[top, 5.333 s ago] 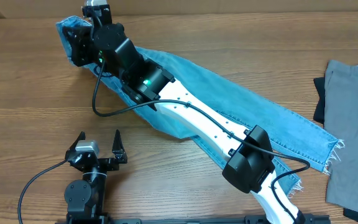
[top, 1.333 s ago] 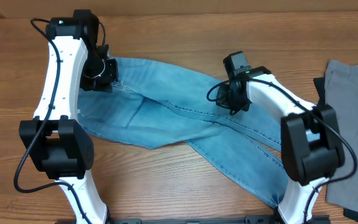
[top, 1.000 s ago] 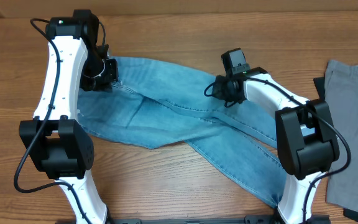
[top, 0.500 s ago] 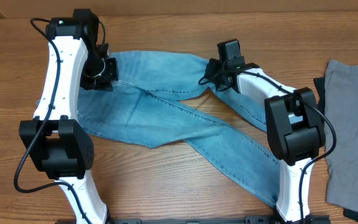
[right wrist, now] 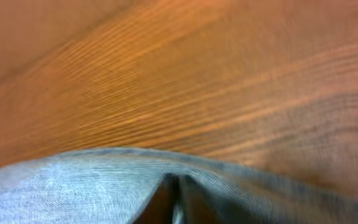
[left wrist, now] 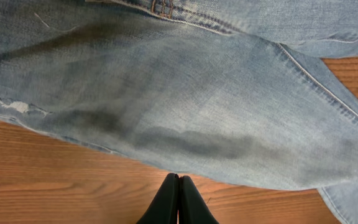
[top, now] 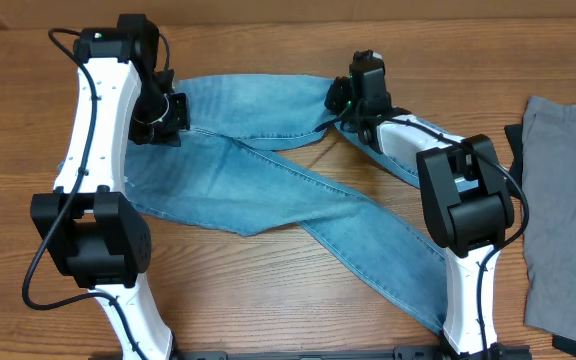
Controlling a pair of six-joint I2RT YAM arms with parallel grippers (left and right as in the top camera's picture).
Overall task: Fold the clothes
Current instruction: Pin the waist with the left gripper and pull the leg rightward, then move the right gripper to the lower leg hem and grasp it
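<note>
Denim jeans [top: 258,170] near the table's [top: 268,300] far edge, wrist view shows left gripper [left wrist: 179,177] closed tight at their edge, right gripper [top: 340,100] nipping a leg fold, grey cloth [top: 568,200] only overhead.

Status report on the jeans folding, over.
Left pincer shut at jeans edge. Right pincer pinching a leg fold. Legs splayed, no neat fold yet. Grey cloth off to the right.
</note>
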